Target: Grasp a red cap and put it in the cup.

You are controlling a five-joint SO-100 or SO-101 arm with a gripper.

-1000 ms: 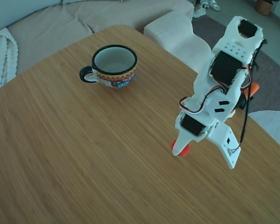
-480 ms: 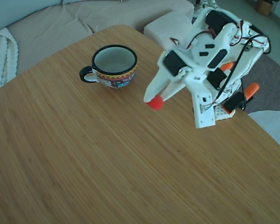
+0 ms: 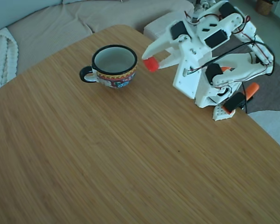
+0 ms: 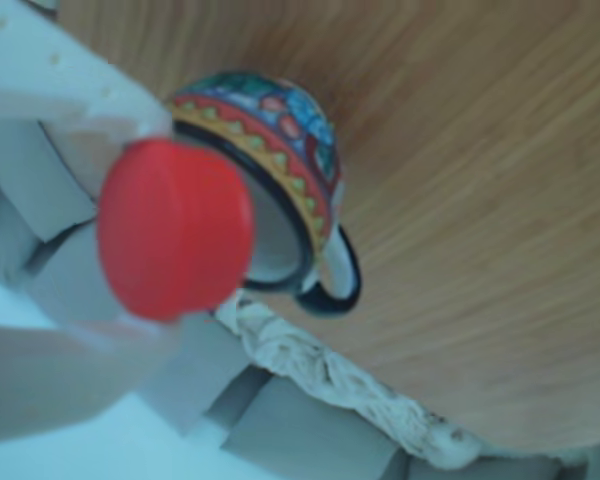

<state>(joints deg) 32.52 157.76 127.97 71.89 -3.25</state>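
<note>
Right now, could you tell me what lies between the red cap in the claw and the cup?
Nothing. In the fixed view the red cap, held in the claw, hangs just right of the cup, with only a narrow strip of bare table showing between them.

The gripper is closed on the red cap, holding it above the wooden table, just right of the cup and near its rim. The cup stands upright toward the far side, handle pointing left. The white arm reaches in from the far right.
</note>
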